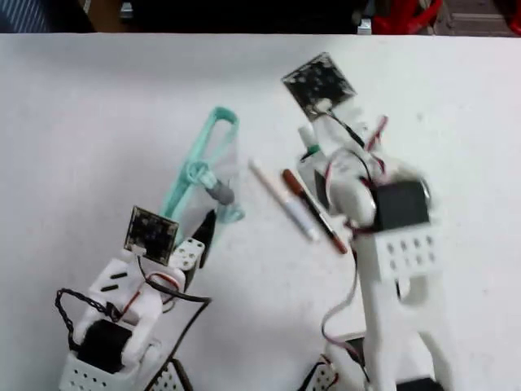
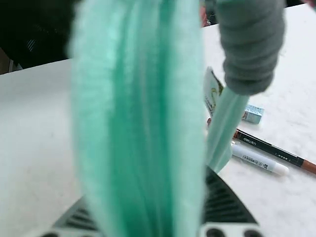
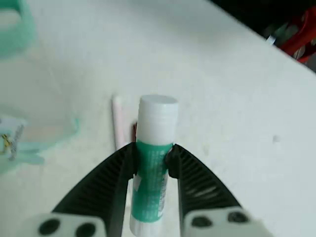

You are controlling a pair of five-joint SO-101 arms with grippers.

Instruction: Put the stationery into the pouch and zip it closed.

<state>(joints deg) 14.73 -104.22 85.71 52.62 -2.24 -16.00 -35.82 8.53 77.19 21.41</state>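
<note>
Glue stick (image 3: 157,116) front and centre, and the right end effector (image 3: 151,150) was clenched on its green barrel, white cap pointing out over the end of the white pen (image 3: 117,121). I judged that a carry grip, taken high on the barrel so the capped end could go into the pouch first. Whether the stick was clear of the worktop (image 1: 98,106), I could not tell.

Over on the other side, the left end effector (image 1: 199,240) looked clamped on the teal edge of the pouch (image 1: 203,167), with that band right up against its camera and the grey pull (image 2: 252,44) hanging beside it. My read: it was bracing the pouch so the mouth stayed put for loading.

Outward from there, the dark pen (image 1: 313,210) lay just beside the white one, the pair slanted between the pouch and the right arm. A small blue eraser (image 2: 253,113) sat near them.

The count: one pouch, one glue stick, two pens, one eraser. Nothing loose looked to be inside yet, so by my judgement all four pieces remained to load, then the zip.
</note>
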